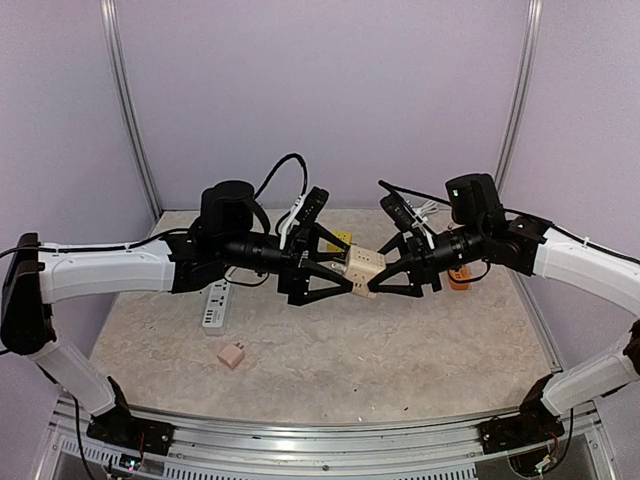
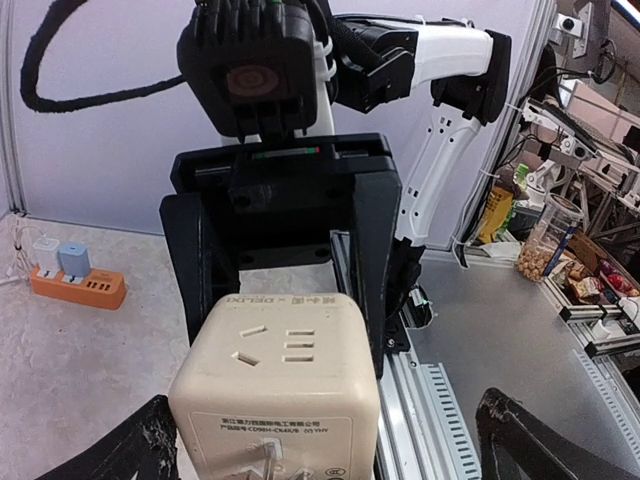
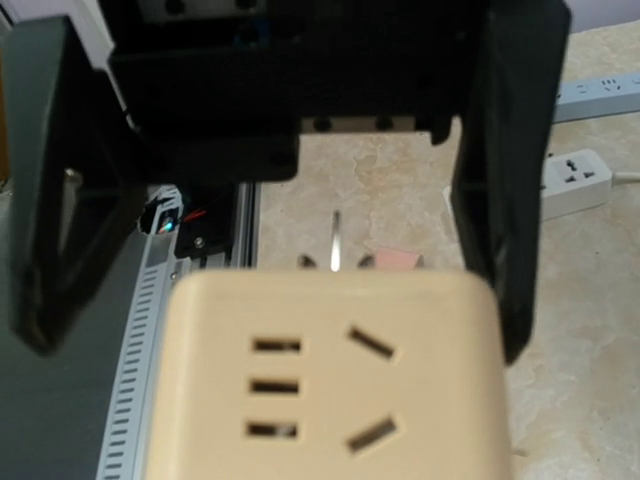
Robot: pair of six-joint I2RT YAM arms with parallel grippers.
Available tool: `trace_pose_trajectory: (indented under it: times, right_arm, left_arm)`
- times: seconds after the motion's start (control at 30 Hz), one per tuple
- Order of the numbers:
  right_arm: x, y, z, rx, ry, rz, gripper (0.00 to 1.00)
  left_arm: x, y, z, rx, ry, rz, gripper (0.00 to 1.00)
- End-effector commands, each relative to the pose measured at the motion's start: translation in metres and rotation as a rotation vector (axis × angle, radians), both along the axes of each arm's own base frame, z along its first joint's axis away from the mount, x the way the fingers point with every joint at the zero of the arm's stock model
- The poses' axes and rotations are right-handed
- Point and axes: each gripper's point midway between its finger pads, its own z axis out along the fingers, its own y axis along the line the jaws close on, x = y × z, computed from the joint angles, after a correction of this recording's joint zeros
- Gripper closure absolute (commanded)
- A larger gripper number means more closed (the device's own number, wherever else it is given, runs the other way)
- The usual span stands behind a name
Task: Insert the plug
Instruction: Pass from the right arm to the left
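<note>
The plug is a beige cube adapter (image 1: 362, 270) held in mid-air between the two arms. Its socket face (image 3: 330, 385) points up and its metal prongs (image 2: 265, 455) point toward the left wrist camera. My right gripper (image 1: 376, 276) is shut on the cube, with its black fingers (image 2: 375, 265) pressed against two opposite sides. My left gripper (image 1: 342, 279) is open. Its fingertips (image 2: 125, 450) stand wide on either side of the cube's near end, apart from it.
A white power strip (image 1: 215, 305) lies on the table under the left arm, with a small pink plug (image 1: 231, 355) in front of it. An orange strip (image 2: 80, 285) carrying chargers sits at the right back. More white strips (image 3: 575, 175) lie beyond. The metal rail (image 2: 440, 420) edges the table.
</note>
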Motion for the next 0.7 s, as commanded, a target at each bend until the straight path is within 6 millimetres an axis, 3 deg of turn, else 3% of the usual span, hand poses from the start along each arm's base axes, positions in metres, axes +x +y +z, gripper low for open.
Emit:
trace_pose_trajectory:
  times: [0.0,0.33,0.53,0.6,0.67]
  right_arm:
    - [-0.008,0.001,0.012,0.022,-0.029,0.039,0.96]
    - [-0.011,0.002,0.009,0.022,-0.026,0.054,0.96]
    - [-0.010,0.003,0.009,0.024,-0.033,0.052,0.96]
    - [-0.009,0.003,0.010,0.029,-0.034,0.049,0.92]
    - [-0.008,0.003,0.011,0.038,-0.039,0.042,0.79]
  left_arm:
    - [-0.004,-0.006,-0.006,0.030,0.005,-0.031,0.03]
    - [-0.003,-0.011,-0.010,0.044,0.021,-0.044,0.30]
    - [-0.003,-0.016,-0.012,0.050,0.032,-0.053,0.57]
    - [-0.003,-0.017,-0.012,0.050,0.034,-0.052,0.70]
    - [-0.001,-0.018,-0.011,0.046,0.035,-0.039,0.81]
